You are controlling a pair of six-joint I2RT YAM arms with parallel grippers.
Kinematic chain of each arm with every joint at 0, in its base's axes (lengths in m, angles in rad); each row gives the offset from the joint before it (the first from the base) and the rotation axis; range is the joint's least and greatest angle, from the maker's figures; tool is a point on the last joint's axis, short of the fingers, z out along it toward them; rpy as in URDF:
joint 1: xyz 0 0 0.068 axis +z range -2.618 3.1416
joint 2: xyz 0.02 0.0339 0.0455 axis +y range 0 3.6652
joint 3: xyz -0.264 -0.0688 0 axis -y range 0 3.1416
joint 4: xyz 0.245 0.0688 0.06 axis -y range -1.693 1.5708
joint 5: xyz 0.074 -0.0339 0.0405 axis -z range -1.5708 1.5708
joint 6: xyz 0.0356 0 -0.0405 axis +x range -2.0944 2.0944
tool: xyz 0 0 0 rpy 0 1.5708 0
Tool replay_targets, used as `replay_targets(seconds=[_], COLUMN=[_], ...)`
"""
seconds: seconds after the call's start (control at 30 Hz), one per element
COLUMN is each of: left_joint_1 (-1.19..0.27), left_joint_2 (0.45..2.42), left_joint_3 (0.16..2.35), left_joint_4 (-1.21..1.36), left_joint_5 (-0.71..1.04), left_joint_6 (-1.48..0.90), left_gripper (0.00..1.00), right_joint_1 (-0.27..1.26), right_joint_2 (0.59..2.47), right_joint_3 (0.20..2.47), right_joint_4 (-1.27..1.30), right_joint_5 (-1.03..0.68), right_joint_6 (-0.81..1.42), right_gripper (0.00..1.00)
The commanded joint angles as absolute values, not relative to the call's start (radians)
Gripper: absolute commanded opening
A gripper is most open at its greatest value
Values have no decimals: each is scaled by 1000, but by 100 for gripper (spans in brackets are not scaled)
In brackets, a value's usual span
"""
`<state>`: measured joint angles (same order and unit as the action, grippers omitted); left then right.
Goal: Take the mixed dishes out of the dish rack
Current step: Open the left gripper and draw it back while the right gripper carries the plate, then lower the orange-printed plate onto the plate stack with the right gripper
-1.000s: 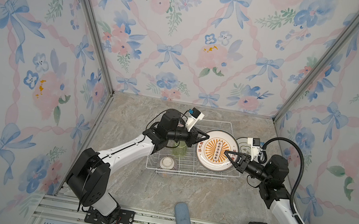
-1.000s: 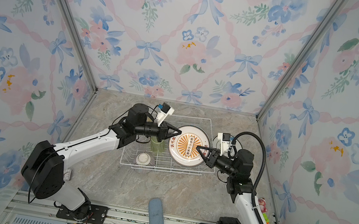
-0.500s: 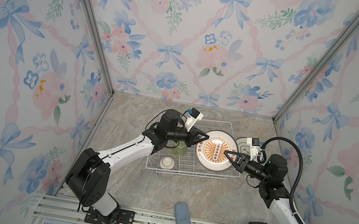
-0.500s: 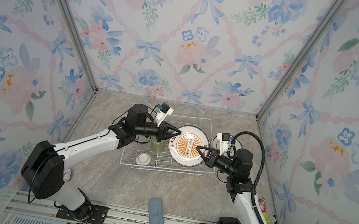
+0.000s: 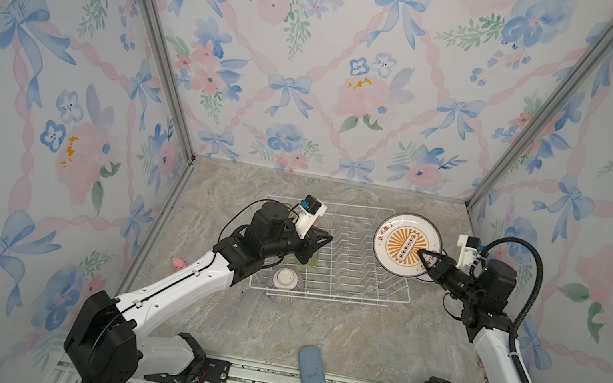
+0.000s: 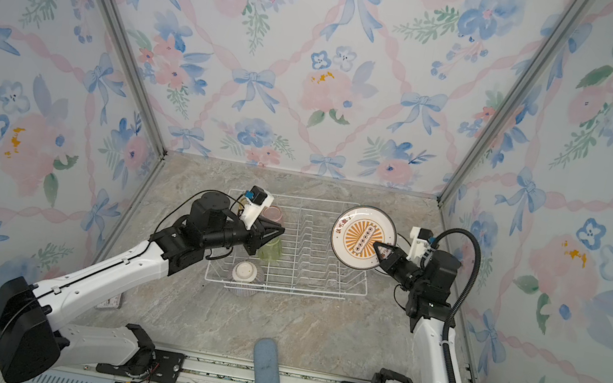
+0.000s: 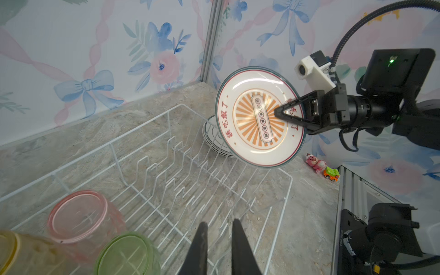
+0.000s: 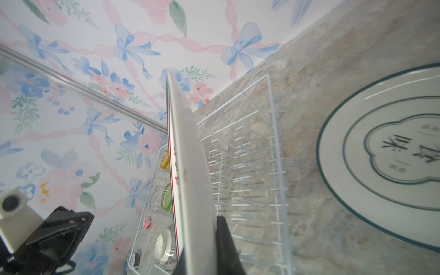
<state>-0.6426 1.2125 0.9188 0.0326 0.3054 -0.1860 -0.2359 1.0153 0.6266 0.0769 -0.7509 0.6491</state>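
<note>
Hiding plate stack (image 7: 213, 140): plate (image 7: 259, 116) in right pincer (image 7: 277, 113); toys (image 7: 316, 163) near.

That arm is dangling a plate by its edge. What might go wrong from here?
The right arm's jaws pinch the white plate with orange sunburst and teal rim only at its rim, tilted on edge; it might slip or swing.
It hangs close to the stack of teal-rimmed white plates beside the white wire dish rack; a rough landing might chip them.
The left arm's jaws hover by the translucent green tumbler; a careless move might topple it.
</note>
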Motion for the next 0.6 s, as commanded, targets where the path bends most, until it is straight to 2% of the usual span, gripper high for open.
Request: replay_targets(seconds=[0.0,0.23,0.57], left_joint_1=[-670,-686,-716], left_joint_2=[1174,1156,1228], left_joint_3=[856,821,857], left_joint_4=[0,0,-11], left_joint_5=[175,143,117], left_joint_6=[-144,-146,-132], left_gripper=[15,13,14], right_joint_1=[-315,-430,-440], right_joint_2=[1043,1121,1335], right_joint_3=[667,629,638], right_joint_4=[57,151,272], right_joint_5=[-670,-534,-498], right_joint_6=[692,741,767], right_gripper=[6,6,8])
